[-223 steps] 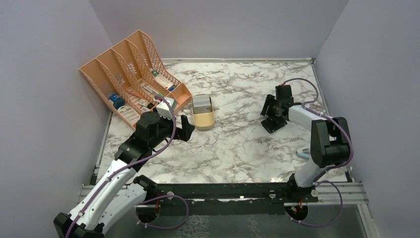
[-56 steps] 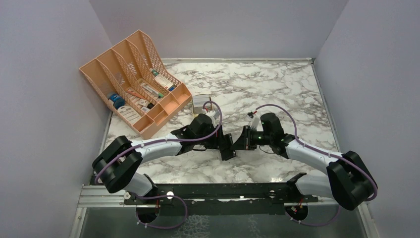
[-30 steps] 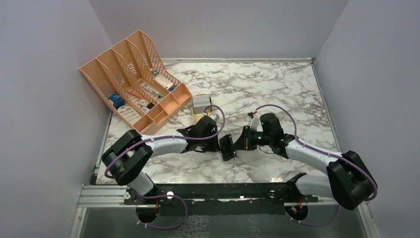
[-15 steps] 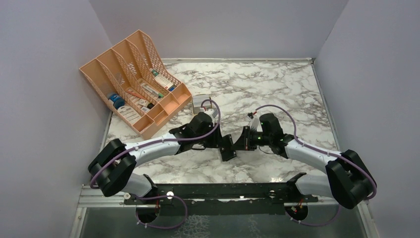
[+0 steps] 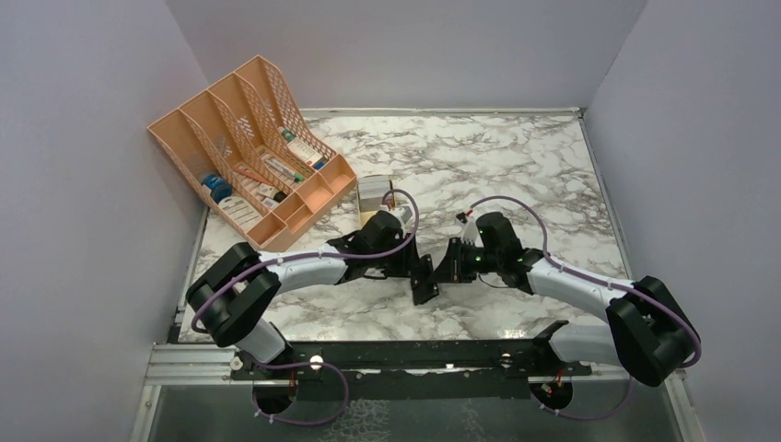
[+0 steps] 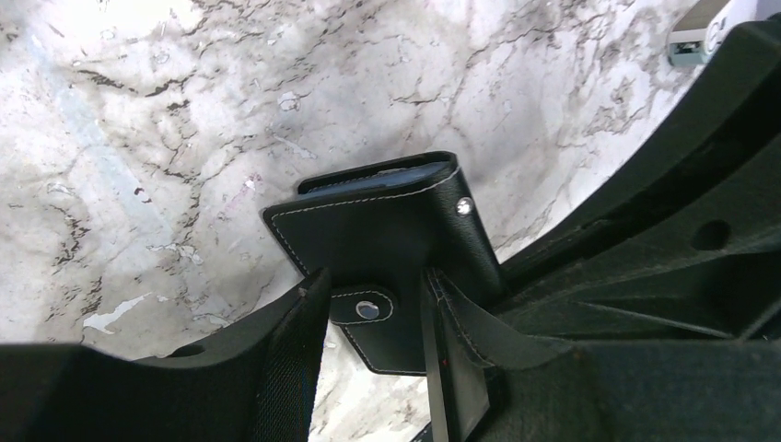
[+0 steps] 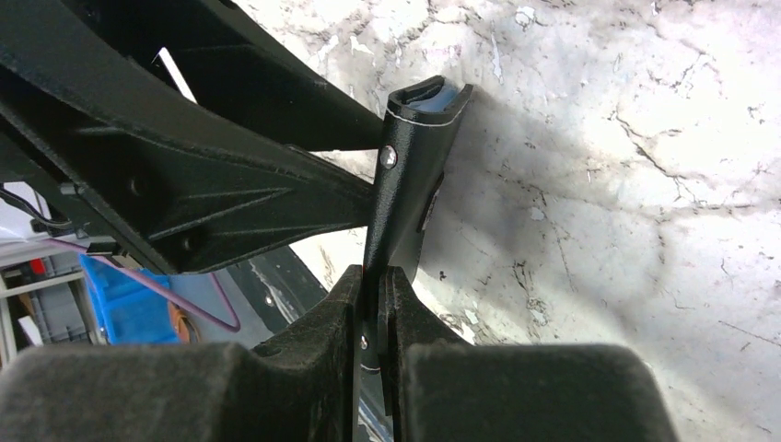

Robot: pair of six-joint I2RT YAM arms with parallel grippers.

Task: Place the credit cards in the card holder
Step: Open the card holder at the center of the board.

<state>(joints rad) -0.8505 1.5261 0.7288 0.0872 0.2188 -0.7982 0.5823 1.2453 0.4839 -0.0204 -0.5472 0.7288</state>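
The black card holder [image 5: 425,276] is held up above the marble table [image 5: 516,166], between my two grippers at the centre. My right gripper [image 7: 374,295] is shut on the lower edge of the card holder [image 7: 416,152]. My left gripper [image 6: 373,364] is open. The snap tab of the card holder [image 6: 387,221] sits between its fingers, and one flap lies against the right-hand finger [image 6: 460,378]. Pale grey credit cards [image 5: 372,187] lie in a tan tin, partly hidden behind my left arm.
A peach mesh file organiser [image 5: 249,147] with labelled boxes stands at the back left. Grey walls close in the table on three sides. A metal rail [image 5: 414,354] runs along the near edge. A small grey and teal object [image 6: 700,23] lies further off.
My left gripper has closed partway and now straddles the holder's tab. The left arm shifted a lot. The right gripper closed on the card holder and brought it to the centre.
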